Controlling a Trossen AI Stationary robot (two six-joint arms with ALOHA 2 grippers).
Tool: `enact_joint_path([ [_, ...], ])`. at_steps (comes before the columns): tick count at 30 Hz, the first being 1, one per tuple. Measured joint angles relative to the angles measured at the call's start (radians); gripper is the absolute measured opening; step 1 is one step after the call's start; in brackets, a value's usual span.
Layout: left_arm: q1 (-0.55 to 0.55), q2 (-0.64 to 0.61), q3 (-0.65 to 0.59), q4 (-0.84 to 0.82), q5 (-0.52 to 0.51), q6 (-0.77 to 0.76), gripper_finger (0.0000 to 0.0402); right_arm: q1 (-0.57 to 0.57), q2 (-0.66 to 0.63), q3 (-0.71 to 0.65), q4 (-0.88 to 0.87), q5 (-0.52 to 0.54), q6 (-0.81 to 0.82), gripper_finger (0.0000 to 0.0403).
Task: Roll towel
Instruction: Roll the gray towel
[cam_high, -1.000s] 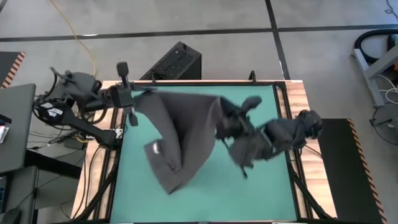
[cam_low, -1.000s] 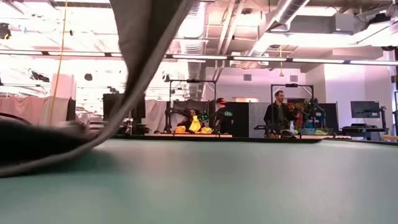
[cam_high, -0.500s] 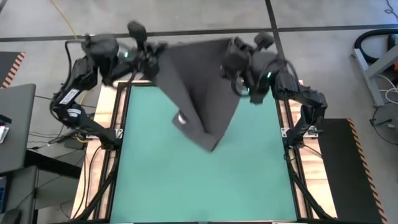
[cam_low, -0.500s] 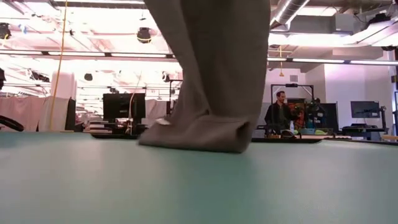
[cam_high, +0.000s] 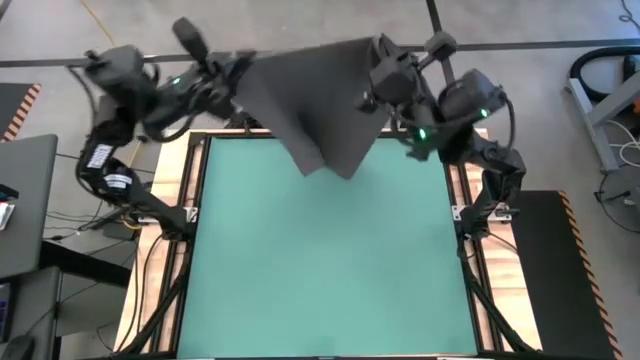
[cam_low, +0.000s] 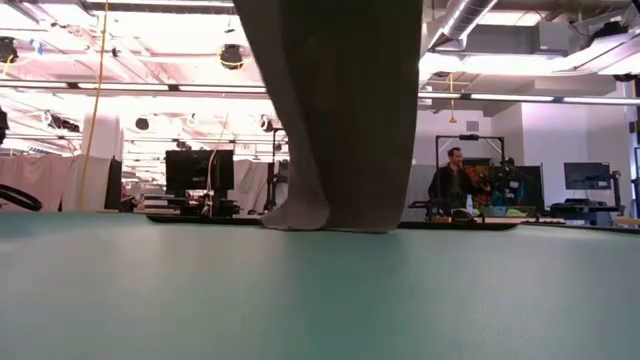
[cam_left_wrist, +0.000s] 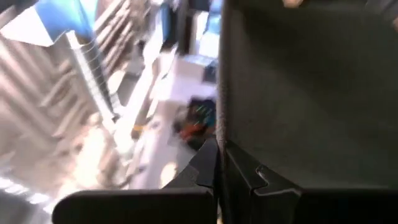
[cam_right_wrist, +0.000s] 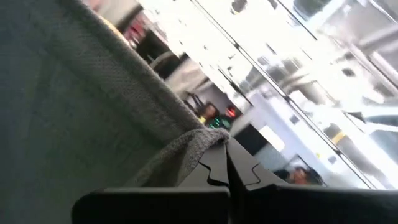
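The dark grey towel (cam_high: 320, 100) hangs spread between my two grippers above the far edge of the green mat (cam_high: 320, 270). My left gripper (cam_high: 243, 68) is shut on its upper left corner, my right gripper (cam_high: 372, 85) on its upper right corner. In the low view the towel (cam_low: 340, 110) hangs as a broad curtain. Its lower end (cam_low: 330, 218) reaches down to the mat's far edge; whether it touches the mat I cannot tell. My left gripper pinches the towel's side edge (cam_left_wrist: 219, 134) between its two fingers, near the upper left corner. The fingers point about level. The cloth hangs below, stretched toward the other gripper. My right gripper pinches the towel's hemmed edge (cam_right_wrist: 199, 142) at the upper right corner between its two fingers. The edge bunches at the fingertips. The fingers point about level and the cloth hangs below.
The green mat (cam_low: 320, 290) lies flat between the wooden table rails (cam_high: 190, 250). A dark side table (cam_high: 20, 200) stands at the left and a black platform (cam_high: 560, 260) at the right. A person (cam_low: 447, 180) stands far off in the room.
Both grippers have risen and gone toward the table's far edge, staying shut. The towel, whose lower part lay bunched on the mat, has been drawn up and back. It now hangs straight, with only its lower end near the mat's far edge.
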Motion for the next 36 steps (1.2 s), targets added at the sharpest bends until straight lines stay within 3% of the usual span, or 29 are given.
enact_joint_path([
  [4, -0.15, -0.061, 0.015, -0.213, -0.002, -0.257, 0.0, 0.128, 0.0, -0.019, -0.072, 0.02, 0.094, 0.0003],
  [8, -0.294, -0.102, 0.017, -0.56, 0.015, -0.586, 0.0, 0.269, 0.013, -0.048, -0.303, 0.044, 0.315, 0.0003],
  [12, -0.391, -0.094, 0.015, -0.829, 0.208, -1.015, 0.0, 0.4, 0.058, -0.098, -0.56, 0.211, 0.581, 0.0003],
  [15, -0.446, -0.084, -0.007, -0.873, 0.418, -1.254, 0.0, 0.501, 0.122, -0.124, -0.731, 0.3, 0.752, 0.0003],
  [17, -0.496, -0.084, -0.043, -0.853, 0.519, -1.347, 0.0, 0.57, 0.165, -0.135, -0.765, 0.309, 0.836, 0.0003],
  [19, -0.548, -0.08, -0.086, -0.837, 0.554, -1.399, 0.0, 0.625, 0.214, -0.135, -0.759, 0.314, 0.916, 0.0003],
  [23, -0.632, -0.076, -0.215, -0.834, 0.493, -1.533, 0.0, 0.714, 0.306, -0.135, -0.772, 0.323, 1.115, 0.0003],
  [27, -0.727, -0.074, -0.452, -0.731, 0.41, -1.612, 0.0, 0.779, 0.384, -0.136, -0.769, 0.324, 1.278, 0.0003],
  [31, -0.837, -0.072, -0.726, -0.474, 0.351, -1.68, 0.0, 0.834, 0.441, -0.136, -0.77, 0.32, 1.539, 0.0003],
  [36, -0.984, -0.072, -1.012, 0.051, 0.349, -1.813, 0.0, 0.912, 0.475, -0.136, -0.775, 0.307, 1.843, 0.0003],
])
